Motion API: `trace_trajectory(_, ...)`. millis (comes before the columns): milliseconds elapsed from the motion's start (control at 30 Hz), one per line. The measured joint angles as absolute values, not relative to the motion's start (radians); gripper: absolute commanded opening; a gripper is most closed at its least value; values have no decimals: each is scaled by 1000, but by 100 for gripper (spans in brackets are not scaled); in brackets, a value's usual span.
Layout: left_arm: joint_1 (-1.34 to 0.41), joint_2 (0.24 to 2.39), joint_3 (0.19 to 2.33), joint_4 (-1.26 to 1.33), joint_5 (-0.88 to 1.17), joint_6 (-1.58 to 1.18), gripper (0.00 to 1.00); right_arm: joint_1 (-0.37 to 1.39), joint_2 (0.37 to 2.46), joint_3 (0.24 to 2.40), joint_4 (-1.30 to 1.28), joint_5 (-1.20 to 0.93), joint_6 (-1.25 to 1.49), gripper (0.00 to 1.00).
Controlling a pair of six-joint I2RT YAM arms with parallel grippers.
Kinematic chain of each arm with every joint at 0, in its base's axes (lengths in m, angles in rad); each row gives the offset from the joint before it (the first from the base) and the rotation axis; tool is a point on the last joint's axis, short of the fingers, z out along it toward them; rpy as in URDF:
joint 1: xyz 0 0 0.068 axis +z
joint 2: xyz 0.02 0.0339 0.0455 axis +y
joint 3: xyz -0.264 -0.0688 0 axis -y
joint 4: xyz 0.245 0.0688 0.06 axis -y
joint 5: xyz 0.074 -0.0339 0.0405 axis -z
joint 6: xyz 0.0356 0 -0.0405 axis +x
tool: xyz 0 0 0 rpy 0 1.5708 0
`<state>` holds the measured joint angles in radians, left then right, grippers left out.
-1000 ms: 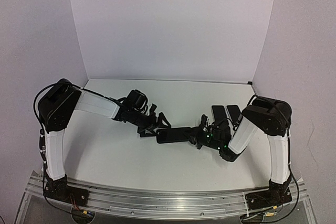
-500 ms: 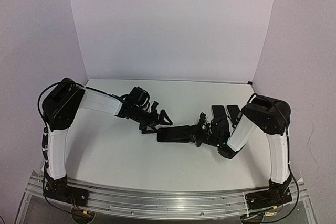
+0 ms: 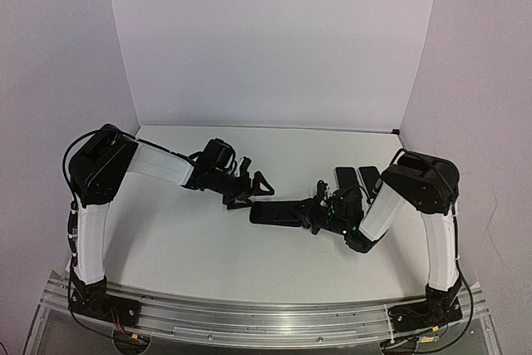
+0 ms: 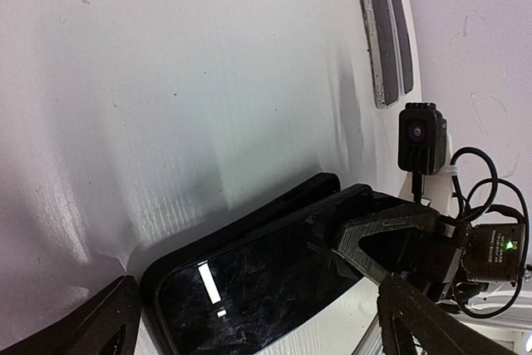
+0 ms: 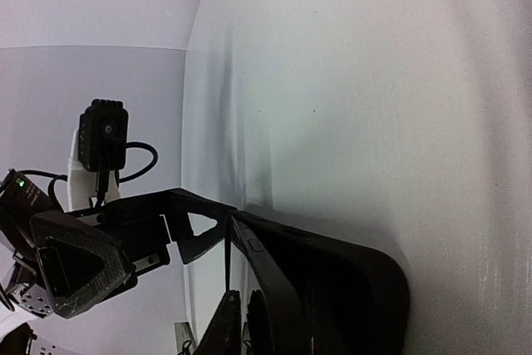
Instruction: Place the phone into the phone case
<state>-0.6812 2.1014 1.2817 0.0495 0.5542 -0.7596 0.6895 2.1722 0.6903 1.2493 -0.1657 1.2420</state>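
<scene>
Bare table (image 3: 191, 247) is lying open near and left of the phone (image 3: 278, 212). The phone is resting screen-up at centre, with the case (image 4: 287, 199) edging its far side; whether it is seated cannot be told. The right gripper (image 3: 320, 209) is covering the phone's right end, its jaws nearly closed. The left gripper (image 3: 252, 191) is hovering, jaws wide apart. Two dark slabs (image 3: 356, 176) are lying far right.
</scene>
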Motion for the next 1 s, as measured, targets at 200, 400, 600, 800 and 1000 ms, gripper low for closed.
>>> trace_trajectory(200,-686,2101,1254,119,541,-760,100,692,2157,686,1234,-138,1238,24)
trace_trajectory(400,-697,2099,1254,123,515,-759,100,693,2115,678,1174,-124,1230,29)
trace_trajectory(600,-712,2092,1254,108,491,-757,100,694,2036,664,1050,-101,1216,32)
trace_trajectory(800,-713,2090,1254,103,483,-756,99,695,1997,665,969,-85,1211,33)
trace_trajectory(1000,-714,2090,1254,102,476,-755,100,695,1956,665,888,-66,1204,34)
